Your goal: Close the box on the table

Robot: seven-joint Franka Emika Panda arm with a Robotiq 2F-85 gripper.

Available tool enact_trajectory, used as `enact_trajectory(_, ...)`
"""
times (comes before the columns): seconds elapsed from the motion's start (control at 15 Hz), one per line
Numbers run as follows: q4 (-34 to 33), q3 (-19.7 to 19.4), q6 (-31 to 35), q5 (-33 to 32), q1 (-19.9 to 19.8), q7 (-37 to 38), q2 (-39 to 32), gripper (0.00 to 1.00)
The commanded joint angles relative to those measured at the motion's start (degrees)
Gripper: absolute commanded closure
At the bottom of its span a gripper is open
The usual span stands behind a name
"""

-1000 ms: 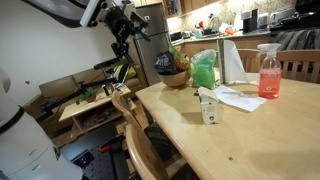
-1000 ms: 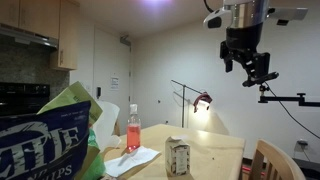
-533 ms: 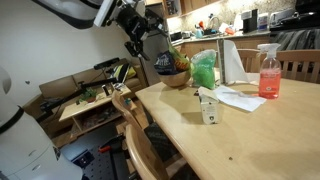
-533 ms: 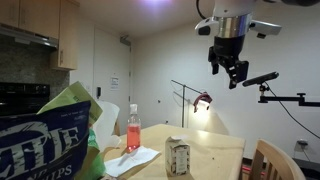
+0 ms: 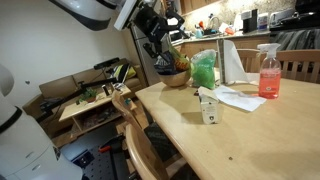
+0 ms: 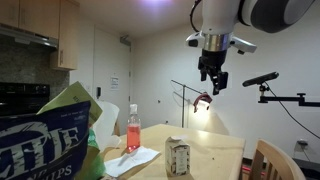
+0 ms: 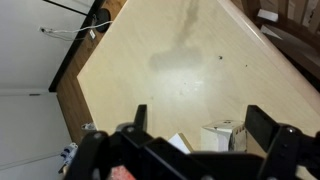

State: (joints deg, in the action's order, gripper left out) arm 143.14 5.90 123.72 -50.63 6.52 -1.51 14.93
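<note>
Fingers (image 7: 262,125) (black, blocky) spread wide above cream cardboard box (image 7: 222,134) on wooden table (image 7: 180,60).

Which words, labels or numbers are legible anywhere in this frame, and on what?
"ETTLE", cut off at the left edge: blue snack bag.
Dark mark on the box: too blurred to read.
Label on the pink spray bottle: too small to read.
</note>
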Motion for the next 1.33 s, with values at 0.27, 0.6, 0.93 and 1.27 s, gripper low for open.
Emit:
enact_trajectory(0.27, -2.7, -0.2, 0.5, -1.0, -1.1, 2.0, -4.0, 0.0)
enact_trajectory(0.6, -3.1, -0.8, 4.9, -3.2, -1.3, 1.5, -5.5, 0.0)
enact_trajectory(0.93, -5.1, -3.3, 15.5, -5.7, -3.5, 1.7, -11.2, 0.0)
enact_trajectory(1.27, -8.3, -5.9, 24.2, -6.4, -6.0, 2.1, -18.8, 0.0)
